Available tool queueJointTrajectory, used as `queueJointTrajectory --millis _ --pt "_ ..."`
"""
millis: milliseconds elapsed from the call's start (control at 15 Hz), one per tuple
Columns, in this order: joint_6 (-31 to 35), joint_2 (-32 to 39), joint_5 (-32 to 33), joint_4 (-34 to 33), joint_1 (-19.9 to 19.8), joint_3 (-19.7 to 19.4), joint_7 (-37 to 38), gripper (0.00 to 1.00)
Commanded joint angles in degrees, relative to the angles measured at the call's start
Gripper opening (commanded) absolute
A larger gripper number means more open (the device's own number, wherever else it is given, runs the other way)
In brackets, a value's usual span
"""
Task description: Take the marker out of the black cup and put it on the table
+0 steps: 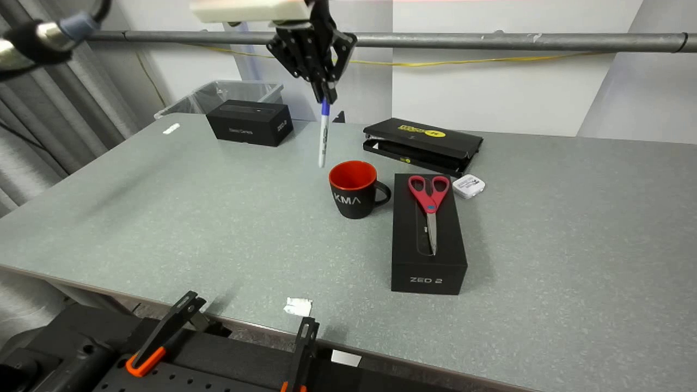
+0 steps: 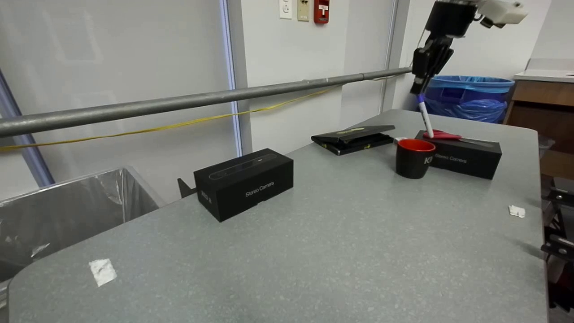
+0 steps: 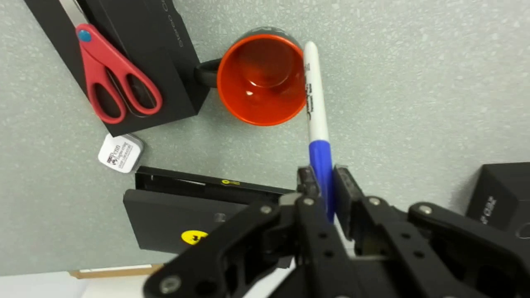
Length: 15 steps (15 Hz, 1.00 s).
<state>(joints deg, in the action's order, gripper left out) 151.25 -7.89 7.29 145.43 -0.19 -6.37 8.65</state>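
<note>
- Gripper (image 1: 326, 98) hangs near the top middle of the frame in an exterior view, fingers pinched on the blue end of the marker (image 1: 323, 139).
- Marker points white end down, slightly tilted, out of the black cup (image 1: 354, 203) and above the grey table (image 1: 218, 218); in the wrist view it runs along the cup's right edge.
- Cup stands upright mid-frame, red inside and floor in plain sight in the wrist view, handle just beside a long black box (image 1: 409, 269).
- Red-handled scissors (image 1: 430, 208) lie on that box.
- Small white container (image 1: 468, 187) sits just beside the box's upper right.
- Flat black box (image 1: 430, 138), upper right of the cup, has its lid partly raised; what it holds, if anything, is too dark to tell.
- Another black box (image 1: 245, 125) stands well apart, upper left.
- At the left edge of an exterior view is a bin (image 2: 54, 215) lined with clear plastic; a blue bin (image 2: 468, 94) with a blue bag is upper right.
</note>
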Motion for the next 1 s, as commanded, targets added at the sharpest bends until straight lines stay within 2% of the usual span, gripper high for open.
queueJointTrajectory --millis 0,333,467,667,933 --pt "-4.9 -4.8 -7.8 1.3 1.9 2.0 -9.0 0.04" --pt "-9.2 11.5 -20.4 -8.0 4.8 2.9 -20.2 0.04" --pt "-13.2 18.1 -23.9 -12.6 3.4 4.4 -24.1 0.04" --pt "-21.9 27.7 -24.4 -21.4 0.5 6.3 -24.1 0.04" --pt "-25.2 35.2 -20.1 -28.6 0.0 6.6 -19.6 0.04"
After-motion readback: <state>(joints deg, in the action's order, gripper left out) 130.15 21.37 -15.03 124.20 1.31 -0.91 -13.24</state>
